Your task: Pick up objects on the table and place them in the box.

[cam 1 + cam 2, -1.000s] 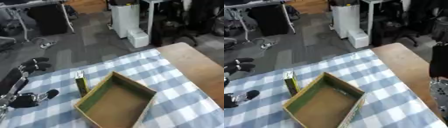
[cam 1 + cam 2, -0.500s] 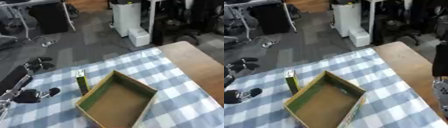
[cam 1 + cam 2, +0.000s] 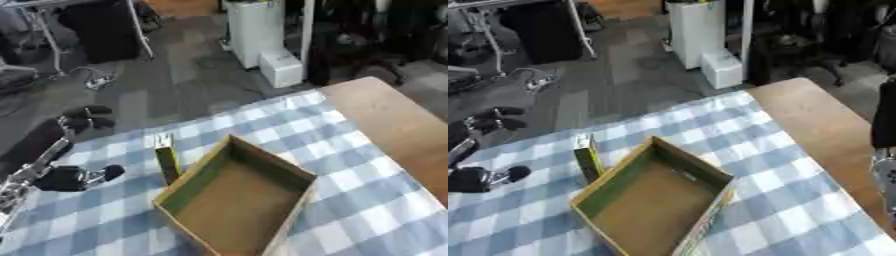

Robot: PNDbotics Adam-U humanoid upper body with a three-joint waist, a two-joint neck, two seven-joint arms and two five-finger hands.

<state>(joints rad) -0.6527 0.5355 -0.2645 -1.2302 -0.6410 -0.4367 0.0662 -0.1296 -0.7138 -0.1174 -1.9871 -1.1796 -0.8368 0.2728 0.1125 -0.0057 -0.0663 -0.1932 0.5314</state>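
Note:
An open cardboard box (image 3: pixel 234 202) with green-edged walls sits empty in the middle of the blue-and-white checked cloth. A slim green and yellow carton (image 3: pixel 166 159) stands upright against the box's left wall. My left hand (image 3: pixel 72 177) hovers over the cloth's left edge, a short way left of the carton; its black fingers (image 3: pixel 87 114) are spread apart and hold nothing. My right hand (image 3: pixel 884 120) shows only as a dark strip at the right edge, beside the bare wooden table.
Bare wooden tabletop (image 3: pixel 394 120) lies to the right of the cloth. Beyond the far table edge are grey floor, a white cabinet (image 3: pixel 255 25) and chair legs.
My left hand has moved a little up and toward the carton. The picture has shifted slightly; box and carton stay put.

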